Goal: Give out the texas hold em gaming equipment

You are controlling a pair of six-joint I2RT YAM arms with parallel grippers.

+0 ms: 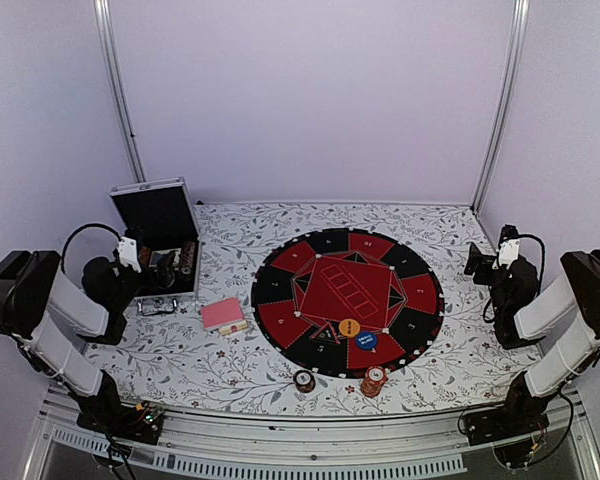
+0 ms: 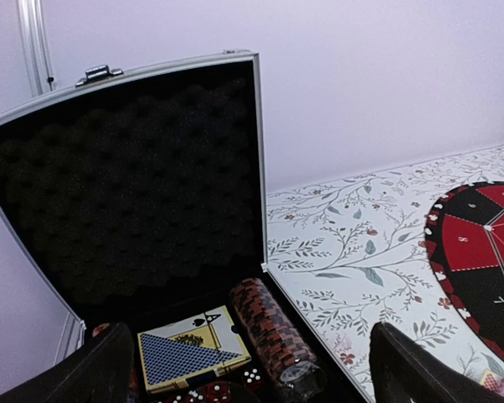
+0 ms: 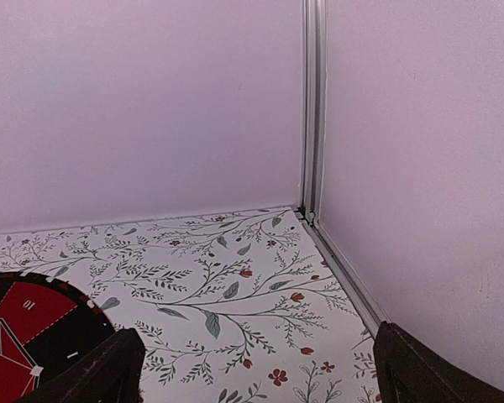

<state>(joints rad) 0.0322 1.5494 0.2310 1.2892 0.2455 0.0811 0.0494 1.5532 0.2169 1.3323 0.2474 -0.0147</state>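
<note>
The floral-patterned worktop (image 1: 230, 360) carries a big round black-and-red mat (image 1: 400, 300) right of its centre. A silver metal case with black foam lining (image 1: 158, 215) stands open at the left edge, and a row of brown-red poker chips (image 2: 273, 332) and a blue-backed card box (image 2: 189, 348) lie inside it. The left tool (image 2: 250, 374) hovers over the case, jaws spread wide and empty. The right tool (image 3: 256, 374) hangs near the right edge, jaws equally wide, gripping nothing. A pink-red-backed deck of playing cards (image 1: 222, 313) lies between case and mat. A reddish chip stack (image 1: 374, 381) and a darker chip stack (image 1: 304, 380) stand near the front edge. An orange round button disc (image 1: 349, 327) and a blue round button disc (image 1: 367, 340) rest side by side on the mat's near part.
</note>
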